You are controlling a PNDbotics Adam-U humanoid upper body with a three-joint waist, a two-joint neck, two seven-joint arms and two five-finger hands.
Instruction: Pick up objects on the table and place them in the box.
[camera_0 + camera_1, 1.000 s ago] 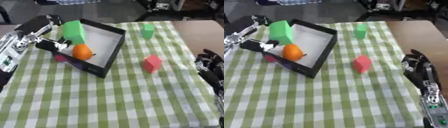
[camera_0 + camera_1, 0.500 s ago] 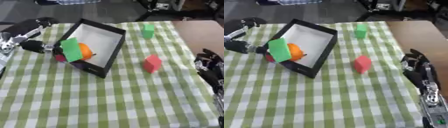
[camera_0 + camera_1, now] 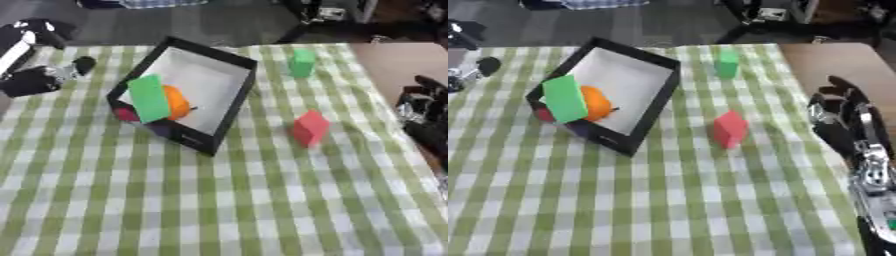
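Left hand (image 3: 35, 80) blurred and cut by the frame edge, fingers unreadable; pink patch in plain view on the box's outer wall; orange ball (image 3: 178, 101) half covered by that block; right hand (image 3: 846, 117) partly cropped.

1. Both eyes look steeply down from the head onto the checked cloth (image 3: 219, 200).
2. Both share the box (image 3: 229, 107), upper left of centre.
3. The right eye view sits shifted rightward, showing more bare table (image 3: 833, 60) at upper right.
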